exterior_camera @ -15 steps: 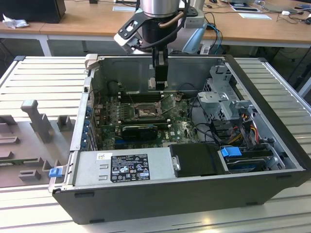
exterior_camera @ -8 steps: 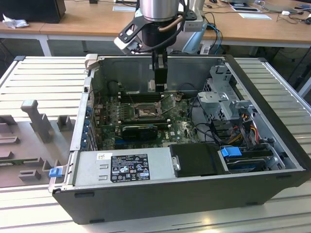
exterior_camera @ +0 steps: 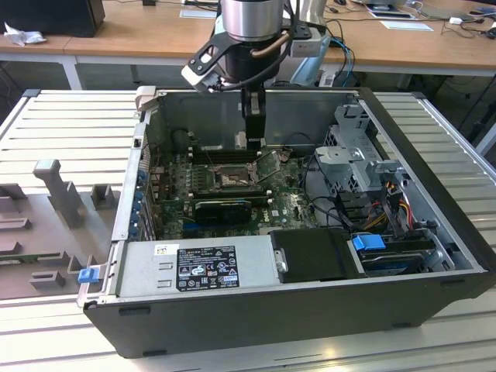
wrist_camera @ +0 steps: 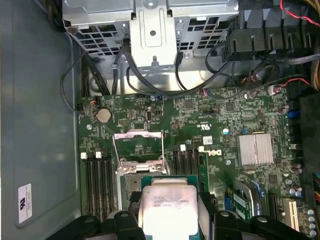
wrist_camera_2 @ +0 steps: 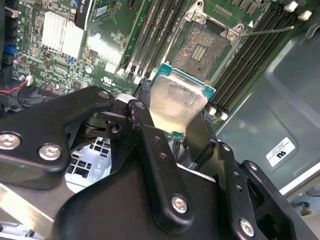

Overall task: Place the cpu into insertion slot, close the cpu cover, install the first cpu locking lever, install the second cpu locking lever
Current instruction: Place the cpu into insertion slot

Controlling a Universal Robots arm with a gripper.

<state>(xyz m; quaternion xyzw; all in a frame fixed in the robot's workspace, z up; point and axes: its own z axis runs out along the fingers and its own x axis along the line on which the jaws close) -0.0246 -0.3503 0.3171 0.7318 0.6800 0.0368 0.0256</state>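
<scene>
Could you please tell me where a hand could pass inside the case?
The bare grey case wall beside the memory slots is free. Cables crowd the drive cage; the end effector holds the cpu by the socket.

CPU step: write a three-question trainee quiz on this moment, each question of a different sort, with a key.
1. True or false: the cpu already sits in the insertion slot.
2. Pick one. The gripper is: A) open above the board; B) shut on the cpu; C) shut on a locking lever.
3. Fill in the blank: in the first wrist view, the cpu cover stands ____ (open or closed).

Key: 1 false, the slot lies bare and the chip is held above the board; 2 B; 3 open.
</scene>
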